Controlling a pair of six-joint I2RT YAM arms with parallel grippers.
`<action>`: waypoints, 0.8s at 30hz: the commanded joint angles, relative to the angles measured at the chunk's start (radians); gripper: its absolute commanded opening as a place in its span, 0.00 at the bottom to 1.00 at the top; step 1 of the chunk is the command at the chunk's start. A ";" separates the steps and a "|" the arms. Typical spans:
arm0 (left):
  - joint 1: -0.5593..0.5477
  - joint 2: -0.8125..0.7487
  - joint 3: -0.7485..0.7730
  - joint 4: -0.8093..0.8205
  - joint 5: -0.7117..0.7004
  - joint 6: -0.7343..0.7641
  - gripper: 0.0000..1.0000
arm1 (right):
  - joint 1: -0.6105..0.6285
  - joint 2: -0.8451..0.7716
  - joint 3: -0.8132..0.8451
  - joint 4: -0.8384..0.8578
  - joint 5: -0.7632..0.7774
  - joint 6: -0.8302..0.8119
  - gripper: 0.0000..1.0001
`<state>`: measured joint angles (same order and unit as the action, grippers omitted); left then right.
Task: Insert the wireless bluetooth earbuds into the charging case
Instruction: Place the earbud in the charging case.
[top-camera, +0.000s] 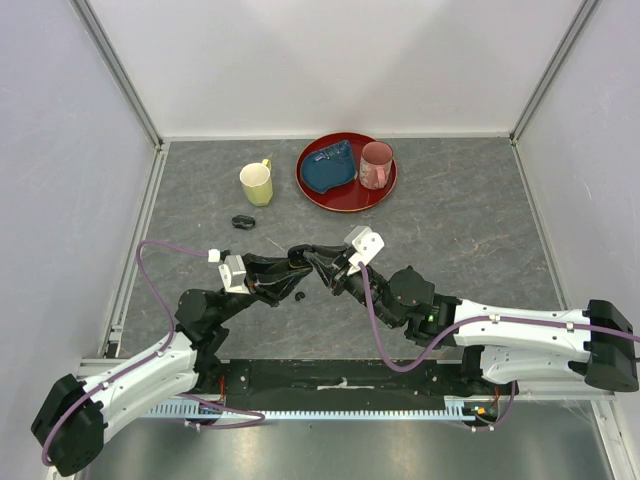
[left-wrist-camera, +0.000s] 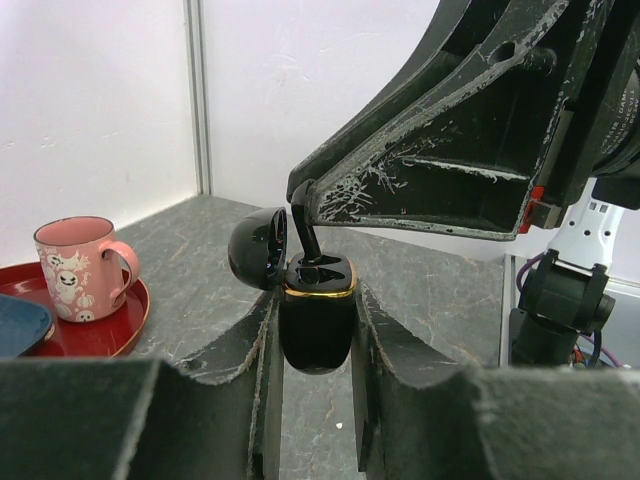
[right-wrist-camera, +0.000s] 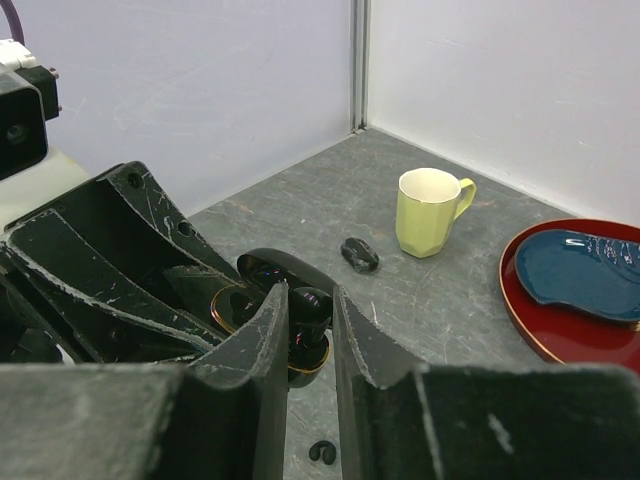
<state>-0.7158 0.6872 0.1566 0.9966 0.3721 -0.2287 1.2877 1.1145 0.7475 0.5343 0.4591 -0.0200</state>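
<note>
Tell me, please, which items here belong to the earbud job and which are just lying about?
Job: open charging case in left gripper; earbud in right gripper; loose earbud.
Lying about: black toy car; yellow mug; pink mug; red plate; blue dish.

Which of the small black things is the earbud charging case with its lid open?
The glossy black gold-rimmed case clamped in the left gripper: its lid is flipped back. The black toy car lies on the grey table beside the yellow mug.
</note>
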 joint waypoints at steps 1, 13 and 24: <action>-0.002 -0.015 0.009 0.093 -0.002 -0.001 0.02 | -0.002 -0.002 -0.011 -0.013 0.003 -0.009 0.00; -0.002 -0.018 0.009 0.096 -0.012 0.000 0.02 | -0.004 -0.027 -0.020 -0.045 -0.033 0.040 0.00; -0.002 -0.022 0.008 0.094 -0.021 0.000 0.02 | -0.001 -0.035 -0.011 -0.097 -0.080 0.037 0.00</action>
<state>-0.7158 0.6823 0.1558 0.9962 0.3752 -0.2287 1.2854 1.0893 0.7410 0.4999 0.4038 0.0074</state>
